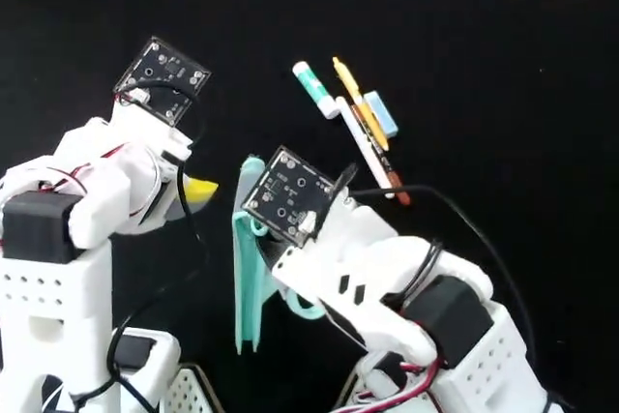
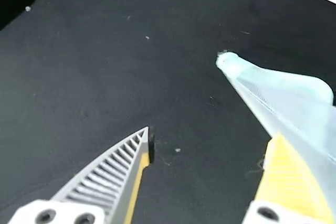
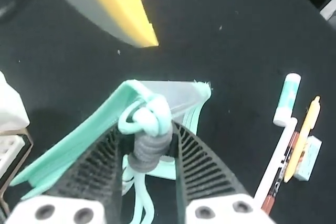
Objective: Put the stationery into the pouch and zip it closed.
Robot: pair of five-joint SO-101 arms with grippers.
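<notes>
A teal-edged translucent pouch (image 1: 248,282) hangs over the black table between the two arms. My right gripper (image 3: 148,129) is shut on the pouch's knotted teal pull cord (image 3: 149,121) with its grey bead, at the pouch (image 3: 173,95) mouth. My left gripper (image 2: 210,140) is open just left of the pouch, and its yellow finger (image 2: 286,177) is just short of the pouch. The stationery lies behind the pouch: a glue stick (image 1: 314,89), an orange pen (image 1: 360,103), a white pen (image 1: 366,147) and a pale blue eraser (image 1: 380,113).
The black table cloth (image 1: 503,74) runs to the back edge. The left arm's yellow finger (image 3: 123,6) hangs close in front of the right wrist. A black cable (image 1: 464,220) loops from the right arm toward the pens.
</notes>
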